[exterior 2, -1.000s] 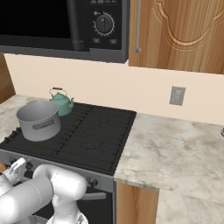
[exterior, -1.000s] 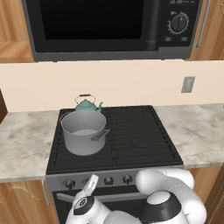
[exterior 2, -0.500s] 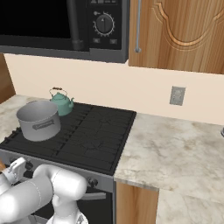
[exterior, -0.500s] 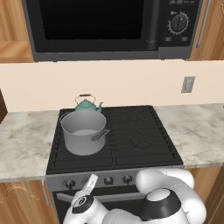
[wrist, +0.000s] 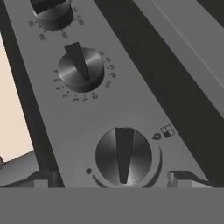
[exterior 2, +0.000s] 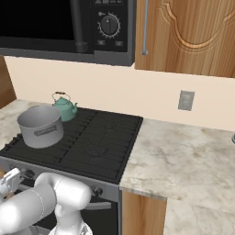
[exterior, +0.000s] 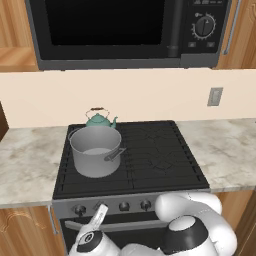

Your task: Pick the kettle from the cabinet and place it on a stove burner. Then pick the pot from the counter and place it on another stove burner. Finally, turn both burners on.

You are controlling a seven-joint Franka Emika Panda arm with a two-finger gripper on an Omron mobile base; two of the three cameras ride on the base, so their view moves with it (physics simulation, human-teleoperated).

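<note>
three round dark metal knobs (wrist: pixel 124 155) sit on the grey stove panel in the hand view, each ringed with tiny dial markings too small to read, plus a little four-square burner symbol beside the nearest one. that nearest knob's raised ridge runs straight up and down in the hand view, the next knob (wrist: pixel 81 66) has its ridge leaning a bit left at the top. the two-finger claw (wrist: pixel 111 178) is spread wide, one dark tip either side of the nearest knob, holding nothing, and i can't tell if the tips touch the panel. up on the flat black cooktop (exterior: pixel 160 155) the wide grey brushed-metal pot (exterior: pixel 95 150) stands upright on the front left burner, one loop handle pointing toward the front right. the small teal-green kettle (exterior: pixel 99 119) stands upright on the back left burner just behind it, spout aimed right in the left base view, thin dark handle arched over the top. pale marble counter (exterior 2: pixel 183 156) runs either side, black microwave (exterior: pixel 125 30) above, wood cabinet (exterior 2: pixel 193 32) to its right.
</note>
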